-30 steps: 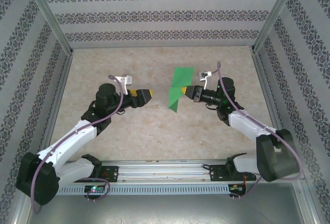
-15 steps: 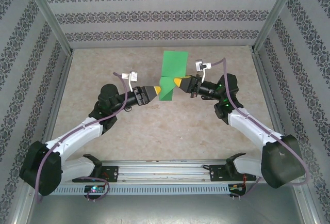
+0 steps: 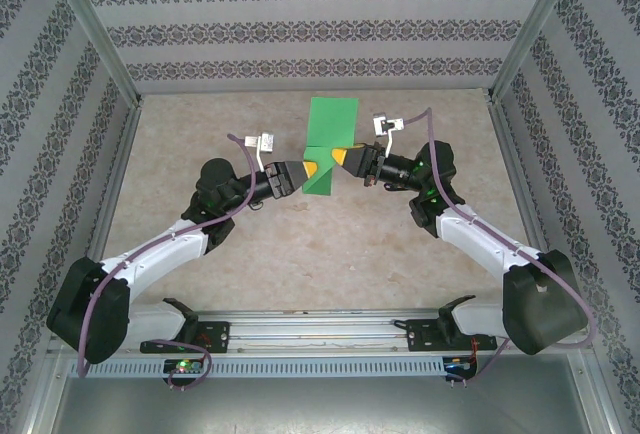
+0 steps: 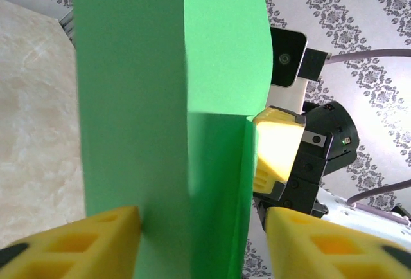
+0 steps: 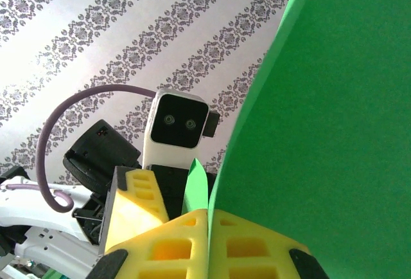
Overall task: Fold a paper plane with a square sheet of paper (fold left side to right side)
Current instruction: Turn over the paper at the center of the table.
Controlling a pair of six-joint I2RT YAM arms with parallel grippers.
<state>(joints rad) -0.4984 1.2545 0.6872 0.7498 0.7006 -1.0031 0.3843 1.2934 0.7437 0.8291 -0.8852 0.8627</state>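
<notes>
Marbled table (image 3: 200, 254), near; left gripper (image 3: 308, 170), fingers apart astride an edge of the paper (image 3: 332, 122); right gripper (image 3: 342, 158), fingers together, clamped on it, aloft between them over mid-table. Early stage by appearance: one flap turned over, no point or wings yet. Paper bright green, thin, upright; patterned wall (image 3: 320, 24) beyond

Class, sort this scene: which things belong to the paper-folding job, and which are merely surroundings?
Job: bright green folded paper sheet; left arm's yellow fingers; right arm's yellow fingers.
Surroundings: beige marbled tabletop; patterned grey wall panels; metal base rail.
</notes>
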